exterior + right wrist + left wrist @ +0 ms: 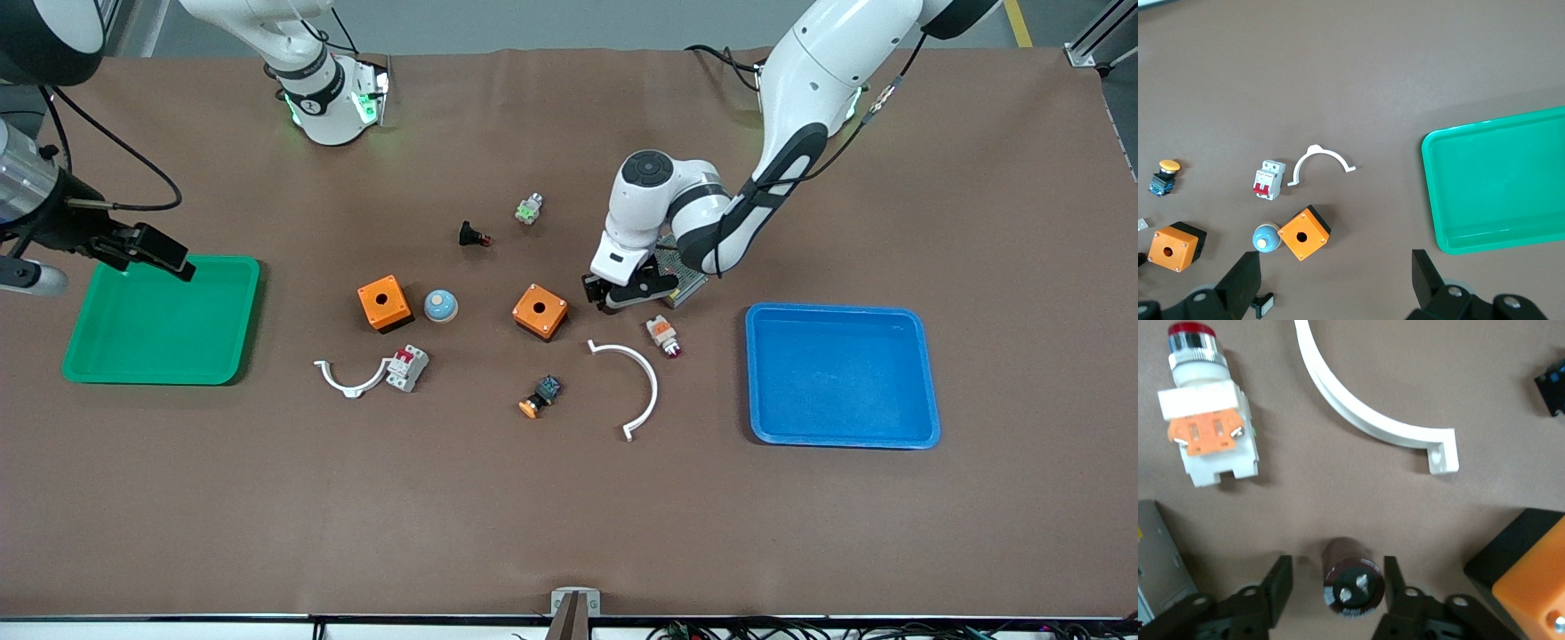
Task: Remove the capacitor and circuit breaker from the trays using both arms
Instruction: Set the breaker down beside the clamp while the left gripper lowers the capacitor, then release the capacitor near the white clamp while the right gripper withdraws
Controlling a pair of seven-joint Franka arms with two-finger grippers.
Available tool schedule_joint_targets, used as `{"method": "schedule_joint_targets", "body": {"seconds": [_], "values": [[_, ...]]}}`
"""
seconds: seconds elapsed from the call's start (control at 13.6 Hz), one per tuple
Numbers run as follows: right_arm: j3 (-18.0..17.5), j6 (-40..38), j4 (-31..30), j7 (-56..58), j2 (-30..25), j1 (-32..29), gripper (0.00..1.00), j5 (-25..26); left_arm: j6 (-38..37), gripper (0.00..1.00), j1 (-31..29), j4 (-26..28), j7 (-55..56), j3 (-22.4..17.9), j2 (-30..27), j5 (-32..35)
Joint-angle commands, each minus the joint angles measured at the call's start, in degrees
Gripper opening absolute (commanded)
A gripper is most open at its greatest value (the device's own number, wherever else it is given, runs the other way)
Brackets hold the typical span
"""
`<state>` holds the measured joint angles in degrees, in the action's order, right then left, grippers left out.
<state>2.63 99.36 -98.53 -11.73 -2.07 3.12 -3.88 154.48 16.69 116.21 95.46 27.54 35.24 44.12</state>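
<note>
Left end effector lowered at frame centre, jaws spread, capacitor bracketed untouched, standing upright, terminals turned toward the wrist | right end effector held open over green tray, upper left | breaker seen lower centre on bench, flat, levers up.

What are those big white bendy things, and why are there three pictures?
They are two robot arms with pinching grippers. One picture looks down from high up; the other two come from cameras on the arms' wrists. The left gripper is low over the brown table, its open fingers either side of a tiny black cylinder capacitor, not squeezing. The right gripper waits, open and empty, above the green tray. The small white breaker with red levers lies beside a curved white clip.
</note>
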Motion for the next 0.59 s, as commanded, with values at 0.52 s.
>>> {"method": "schedule_joint_targets", "body": {"seconds": [0.52], "values": [[-1.1, -0.8, 3.7, -0.1, -0.7, -0.9, 1.00, 6.2, -25.5, 1.00, -3.2, -20.5, -17.3, 0.4, -3.3, -14.8]]}}
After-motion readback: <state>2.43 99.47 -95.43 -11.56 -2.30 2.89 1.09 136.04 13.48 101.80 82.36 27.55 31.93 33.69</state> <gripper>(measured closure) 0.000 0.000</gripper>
